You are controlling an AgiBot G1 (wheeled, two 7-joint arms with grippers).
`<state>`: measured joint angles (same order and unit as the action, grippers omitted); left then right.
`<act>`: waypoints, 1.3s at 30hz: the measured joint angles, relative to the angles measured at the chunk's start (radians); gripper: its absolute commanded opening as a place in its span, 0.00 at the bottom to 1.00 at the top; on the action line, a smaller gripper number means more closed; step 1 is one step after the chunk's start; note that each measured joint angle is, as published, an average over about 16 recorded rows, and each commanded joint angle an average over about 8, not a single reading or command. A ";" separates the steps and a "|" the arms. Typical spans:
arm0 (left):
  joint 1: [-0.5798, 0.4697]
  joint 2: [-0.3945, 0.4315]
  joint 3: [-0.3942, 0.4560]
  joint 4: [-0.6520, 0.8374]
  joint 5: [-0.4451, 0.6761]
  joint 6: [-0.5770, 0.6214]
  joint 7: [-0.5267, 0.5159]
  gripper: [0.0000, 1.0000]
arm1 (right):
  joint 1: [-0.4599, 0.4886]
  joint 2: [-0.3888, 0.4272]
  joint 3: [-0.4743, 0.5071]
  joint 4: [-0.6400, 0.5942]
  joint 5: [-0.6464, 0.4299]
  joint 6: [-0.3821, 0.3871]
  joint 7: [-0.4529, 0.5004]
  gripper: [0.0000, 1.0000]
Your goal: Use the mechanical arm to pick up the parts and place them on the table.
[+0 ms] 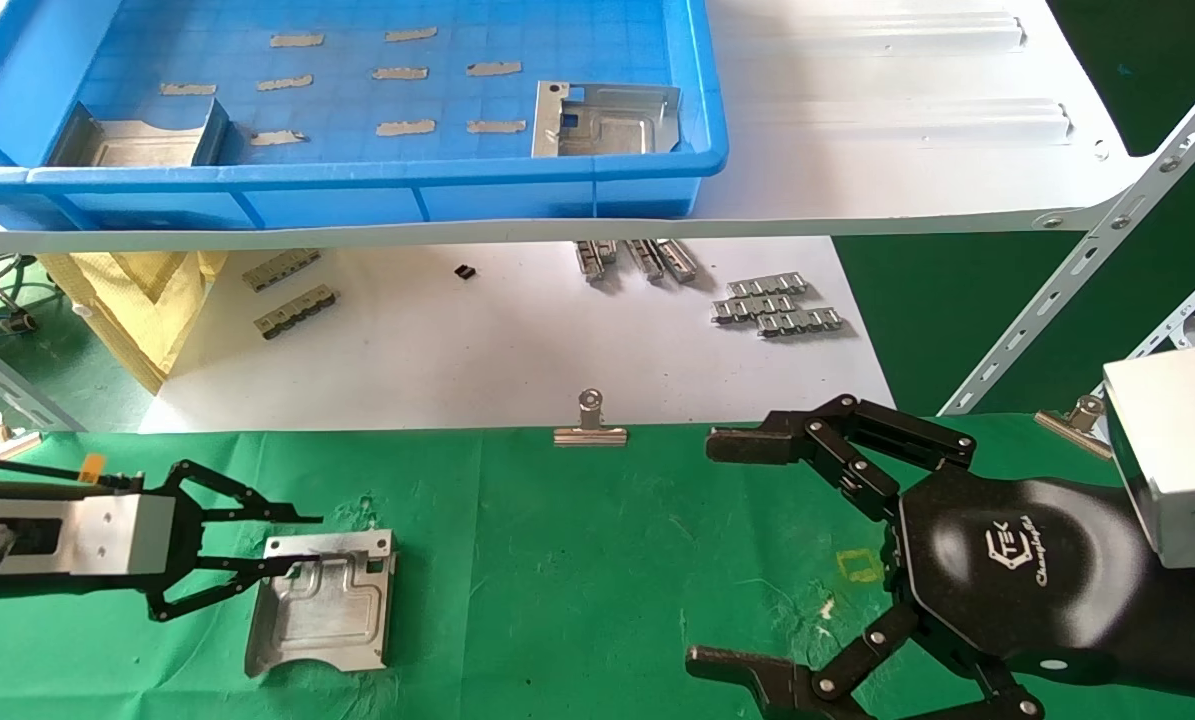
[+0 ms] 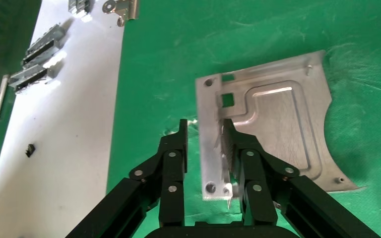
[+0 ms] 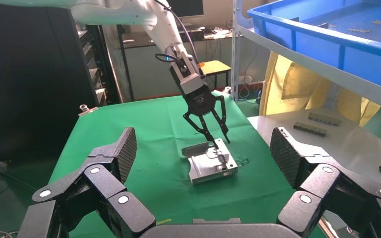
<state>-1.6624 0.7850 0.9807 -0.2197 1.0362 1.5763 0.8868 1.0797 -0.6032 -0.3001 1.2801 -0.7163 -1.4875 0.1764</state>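
Note:
A silver stamped metal part (image 1: 332, 610) lies flat on the green table (image 1: 577, 560), at the left. My left gripper (image 1: 302, 540) is open, its two jaws either side of the part's upright far flange; in the left wrist view (image 2: 204, 129) one finger (image 2: 238, 148) rests against the flange and the other stands clear. Two more parts (image 1: 607, 120) (image 1: 142, 135) lie in the blue tray (image 1: 357, 180). My right gripper (image 1: 717, 552), the black glossy hand with the white logo, hovers wide open and empty over the table's right side. Its view shows the part (image 3: 211, 163) farther off.
The blue tray stands on a white shelf (image 1: 907, 150). Below it, on a white surface, lie ridged metal strips (image 1: 777, 305) (image 1: 292, 295). Binder clips (image 1: 590, 425) (image 1: 1077, 420) hold the cloth's far edge. A yellow square mark (image 1: 860, 565) is near the right hand.

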 measured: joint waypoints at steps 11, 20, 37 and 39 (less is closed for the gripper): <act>0.020 -0.022 -0.019 -0.054 -0.149 0.020 -0.148 1.00 | 0.000 0.000 -0.001 0.000 0.000 0.000 0.000 1.00; 0.095 -0.048 -0.042 -0.092 -0.309 0.019 -0.334 1.00 | 0.000 0.000 -0.001 0.000 0.001 0.001 0.000 1.00; 0.168 -0.065 -0.124 -0.208 -0.330 0.005 -0.442 1.00 | 0.000 0.000 -0.001 -0.001 0.001 0.001 -0.001 1.00; 0.183 -0.069 -0.146 -0.240 -0.330 0.002 -0.465 1.00 | 0.000 0.000 -0.001 -0.001 0.001 0.001 -0.001 1.00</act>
<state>-1.4794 0.7161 0.8351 -0.4597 0.7067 1.5780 0.4214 1.0801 -0.6027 -0.3013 1.2792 -0.7153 -1.4869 0.1755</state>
